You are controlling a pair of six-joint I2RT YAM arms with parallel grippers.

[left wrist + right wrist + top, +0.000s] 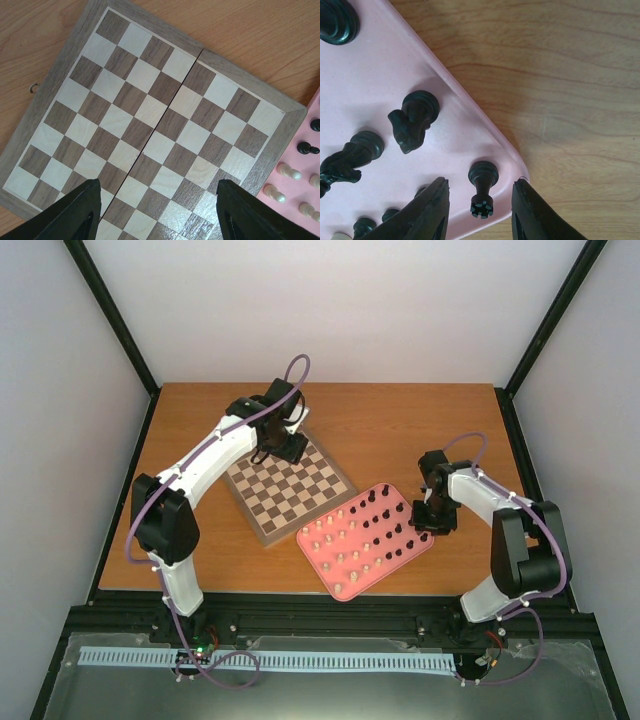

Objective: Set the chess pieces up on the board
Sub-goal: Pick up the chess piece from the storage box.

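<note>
trouble on the left side first: our left gripper (157, 210) hangs over the board (150, 115) with nothing in it, so little can go wrong there. but if it drops too low, its fingers (75, 210) could bump the board and push it crooked.

on the right, our right gripper (480, 210) is low over the corner of the pink tray (370, 75). a small dark piece (482, 192) stands right between its fingers, close to the tray's edge. if the fingers close off to one side, we think the piece could tip over or roll off onto the table (570, 75). a dark knight (412, 120) stands a little ahead of the finger on the tray side and could get knocked.

the left fingers are spread wide and hold nothing. bare board squares show between them, and cream pieces (290, 172) wait on the tray just beyond the finger nearest it. the right fingers are apart too, one on each side of the small dark piece, with small gaps. they do not seem to touch it yet. no piece is on the board so far.
</note>
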